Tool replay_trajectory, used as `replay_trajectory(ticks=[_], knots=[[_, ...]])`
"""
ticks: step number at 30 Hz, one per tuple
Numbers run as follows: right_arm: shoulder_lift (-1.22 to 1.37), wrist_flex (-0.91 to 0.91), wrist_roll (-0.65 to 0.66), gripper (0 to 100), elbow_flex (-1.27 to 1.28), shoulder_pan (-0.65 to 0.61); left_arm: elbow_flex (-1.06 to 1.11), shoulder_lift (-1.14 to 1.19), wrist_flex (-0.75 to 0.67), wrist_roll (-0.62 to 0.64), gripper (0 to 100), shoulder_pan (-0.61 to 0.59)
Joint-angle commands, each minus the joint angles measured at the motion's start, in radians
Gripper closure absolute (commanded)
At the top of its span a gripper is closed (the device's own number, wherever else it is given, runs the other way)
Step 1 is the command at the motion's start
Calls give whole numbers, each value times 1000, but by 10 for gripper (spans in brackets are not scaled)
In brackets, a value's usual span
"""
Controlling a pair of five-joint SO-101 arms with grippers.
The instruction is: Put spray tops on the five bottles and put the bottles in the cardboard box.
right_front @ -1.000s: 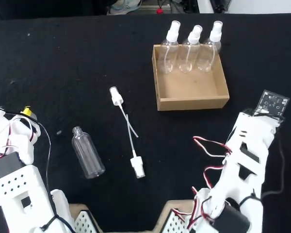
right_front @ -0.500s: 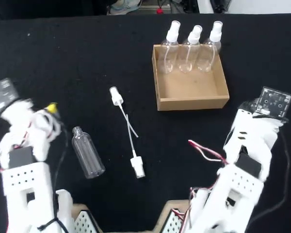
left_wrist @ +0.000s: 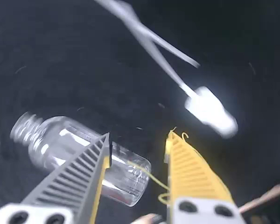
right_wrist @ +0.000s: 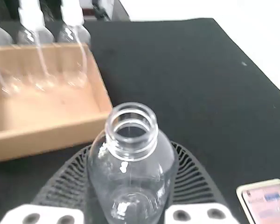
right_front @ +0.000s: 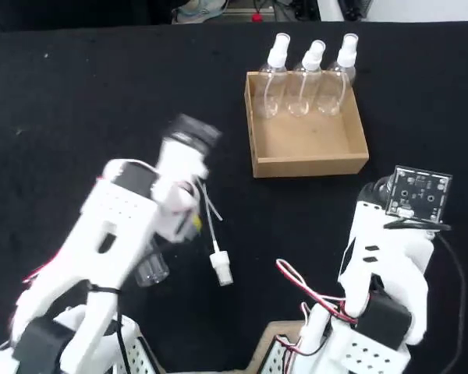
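Bottle [right_wrist: 130, 172] clear; spray top [right_front: 221, 267] white; cardboard box [right_front: 308, 166] tan; table [right_front: 78, 93] black; left fingers [left_wrist: 191, 172] one yellow, one grey, ribbed.

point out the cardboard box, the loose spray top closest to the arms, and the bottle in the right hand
cardboard box [right_front: 308, 166]: high view, on its front wall.
spray top [right_front: 221, 267]: high view, on its white head.
held bottle [right_wrist: 130, 156]: right wrist view, on its shoulder below the open neck.

Nothing here is actually readable, tbh. There's some print on a pale-rimmed phone lying on the table [right_wrist: 200, 70] well away from the cardboard box [right_wrist: 51, 133], but it's too blurry to make out.
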Motion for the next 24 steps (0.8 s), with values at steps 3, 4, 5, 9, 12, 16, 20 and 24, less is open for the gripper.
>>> replay_trajectory(ticks=[3, 4, 5, 9, 12, 16, 20, 24], knots=[[47, 3, 57, 943, 4, 83, 48, 8, 20, -342, 809, 229], [53, 3, 63, 943, 4, 95, 62, 14, 17, -374, 809, 257], [61, 3, 69, 943, 4, 104, 76, 15, 8, -399, 808, 282], [81, 3, 69, 943, 4, 118, 114, 15, -57, -474, 732, 326], [84, 3, 75, 943, 4, 118, 120, 15, -83, -489, 653, 328], [84, 6, 91, 943, 4, 118, 114, 14, -101, -565, 676, 326], [84, 6, 91, 943, 5, 118, 104, 17, -135, -605, 675, 331], [84, 9, 106, 944, 15, 120, 134, 18, -284, -594, 675, 326]])
